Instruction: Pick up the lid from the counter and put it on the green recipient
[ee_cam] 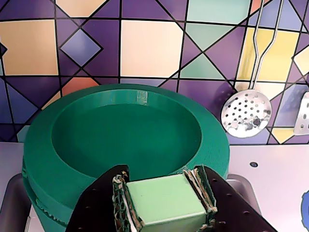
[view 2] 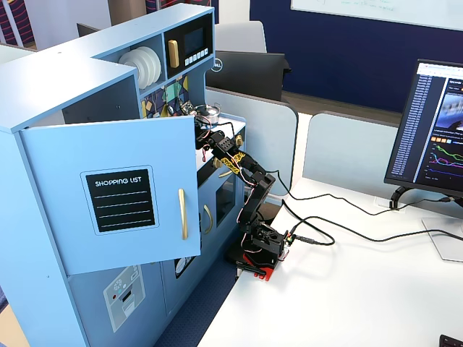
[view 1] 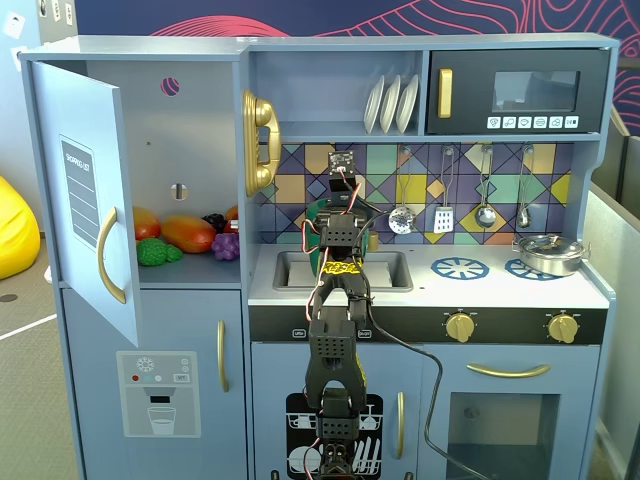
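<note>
In the wrist view the gripper (ee_cam: 166, 203) fills the bottom edge at six o'clock, its two padded fingers (ee_cam: 205, 193) clamped on the pale green knob of the lid (ee_cam: 166, 200); only that blocky knob shows between the pads, the disc below being out of sight. Just beyond, at the centre of the frame, the green recipient (ee_cam: 72, 125) stands with its round mouth open toward the camera, its thick rim running from nine o'clock round to three o'clock, the held knob hanging over the near rim. The recipient sits in a grey sink (ee_cam: 12, 208) set in the pale worktop (ee_cam: 270, 169). Behind it, from nine to three o'clock, rises the tiled backsplash (ee_cam: 149, 46) of purple, cream and teal diamonds, with a perforated metal skimmer (ee_cam: 246, 113) hanging at three o'clock. In a fixed view facing the toy kitchen (view 1: 500, 130), the black arm (view 1: 335, 340) rises from six o'clock toward the centre and hides both gripper and recipient; a silver pot (view 1: 548, 252) rests on a blue burner ring (view 1: 528, 268) at three o'clock, and the open fridge door (view 1: 85, 190) stands at nine o'clock. The other fixed view shows the arm's base (view 2: 260, 249) on a white desk (view 2: 347, 289).
</note>
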